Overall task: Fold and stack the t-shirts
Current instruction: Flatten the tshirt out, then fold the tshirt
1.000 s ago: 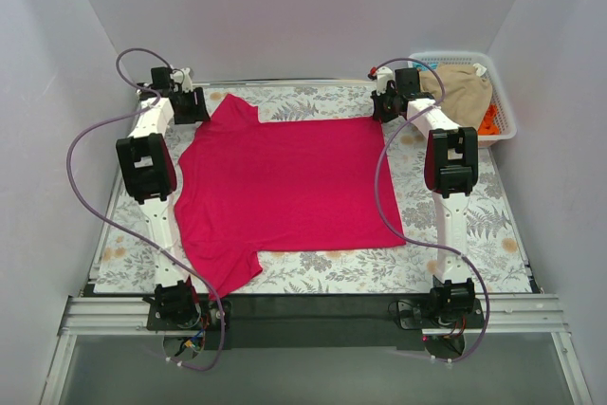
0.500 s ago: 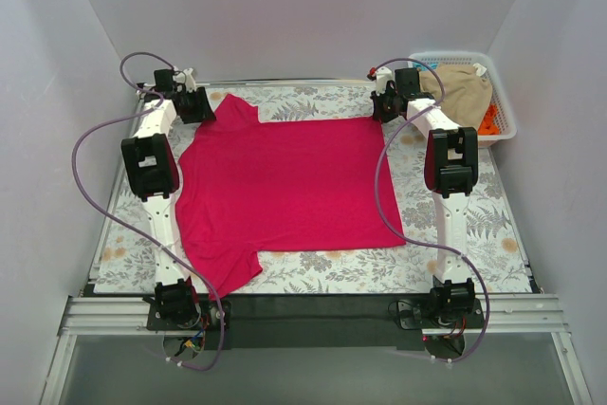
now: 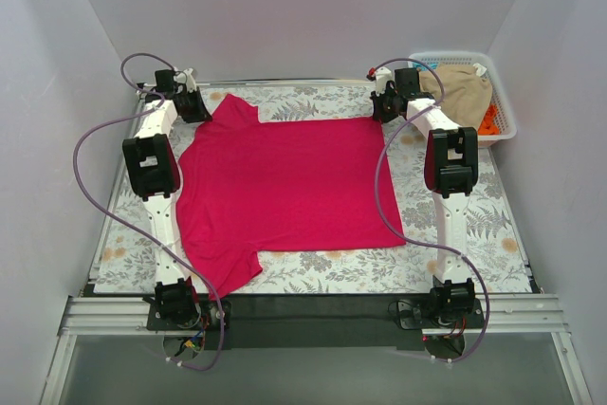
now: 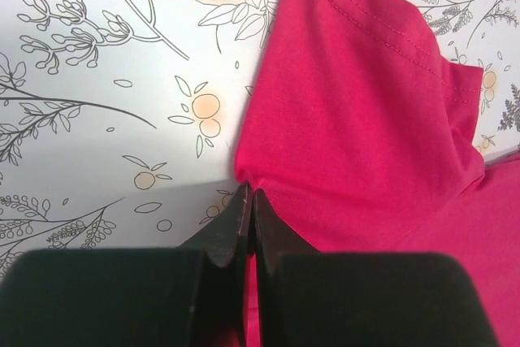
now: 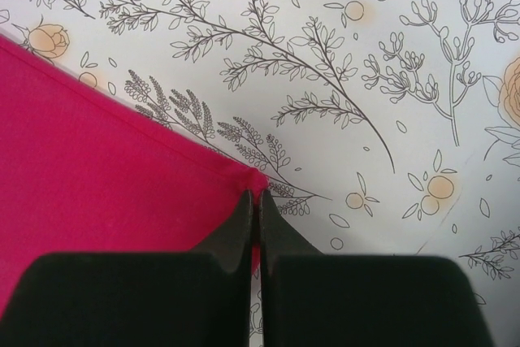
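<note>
Crimson-pink t-shirt [image 3: 285,182] gripped at two points.
The left pincer [image 4: 248,201] just closed at ten o'clock; right pincer [image 5: 253,197] holds the two o'clock corner; folding can start.

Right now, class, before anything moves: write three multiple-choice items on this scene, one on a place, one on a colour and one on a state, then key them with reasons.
1. Where is the white basket?
A) at the far right corner of the table
B) at the near left corner
C) in the middle

2. What colour is the t-shirt spread flat?
A) blue
B) crimson-pink
C) green

3. How do the left pincer and right pincer stand?
A) both wide open
B) both shut on the t-shirt's edge
C) both gripping the basket

Key:
1 A: the top view shows it at the far right, beyond the right arm's end.
2 B: every view shows that colour.
3 B: each wrist view shows fingertips closed together on the cloth's edge.
</note>
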Controlling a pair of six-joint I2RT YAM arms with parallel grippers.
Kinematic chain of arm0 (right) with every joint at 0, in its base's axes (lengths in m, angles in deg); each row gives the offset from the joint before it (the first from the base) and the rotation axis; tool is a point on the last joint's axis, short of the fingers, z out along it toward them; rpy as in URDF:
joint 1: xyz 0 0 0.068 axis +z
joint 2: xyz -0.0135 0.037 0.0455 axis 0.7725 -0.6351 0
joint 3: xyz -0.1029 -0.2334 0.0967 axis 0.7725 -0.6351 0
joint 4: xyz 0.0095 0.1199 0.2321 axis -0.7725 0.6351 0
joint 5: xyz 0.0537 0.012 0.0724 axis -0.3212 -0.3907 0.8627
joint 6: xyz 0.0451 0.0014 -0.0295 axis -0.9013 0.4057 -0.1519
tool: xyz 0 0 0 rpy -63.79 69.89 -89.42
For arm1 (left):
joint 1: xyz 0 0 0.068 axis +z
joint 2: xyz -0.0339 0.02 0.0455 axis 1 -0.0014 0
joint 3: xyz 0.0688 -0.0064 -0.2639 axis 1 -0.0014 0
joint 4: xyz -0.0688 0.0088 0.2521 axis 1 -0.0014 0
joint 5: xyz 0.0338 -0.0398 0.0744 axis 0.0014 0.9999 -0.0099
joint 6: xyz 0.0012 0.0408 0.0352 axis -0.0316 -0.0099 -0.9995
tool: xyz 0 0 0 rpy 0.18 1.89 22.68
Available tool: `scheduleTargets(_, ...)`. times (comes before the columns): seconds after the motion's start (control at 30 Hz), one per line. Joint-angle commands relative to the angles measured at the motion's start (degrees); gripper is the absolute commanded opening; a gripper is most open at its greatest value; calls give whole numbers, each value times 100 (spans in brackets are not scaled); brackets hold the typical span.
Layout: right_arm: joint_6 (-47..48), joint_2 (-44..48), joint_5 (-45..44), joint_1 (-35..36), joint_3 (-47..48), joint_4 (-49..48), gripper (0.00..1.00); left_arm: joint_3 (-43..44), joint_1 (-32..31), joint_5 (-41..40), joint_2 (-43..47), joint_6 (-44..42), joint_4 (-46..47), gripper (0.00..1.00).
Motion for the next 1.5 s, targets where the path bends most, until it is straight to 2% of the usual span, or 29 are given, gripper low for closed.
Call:
scheduleTargets(0.0, 152, 431, 40, -17, -30, 252, 1, 130, -5, 24, 514, -96, 85, 0)
scheduleTargets(0.63, 258, 1231, 612, -166, -197, 392, 1, -1056, 258, 929, 1841, -923, 630, 0)
scheduleTargets(0.93, 425, 1609, 902, -272, -706, 410, 1, -1970, 416, 1386, 2562, -1266, 840, 0)
scheduleTargets(1.47, 723, 2295, 1376, -412, -1655, 533, 1, -3394, 522, 1615, 3617, -1872, 858, 0)
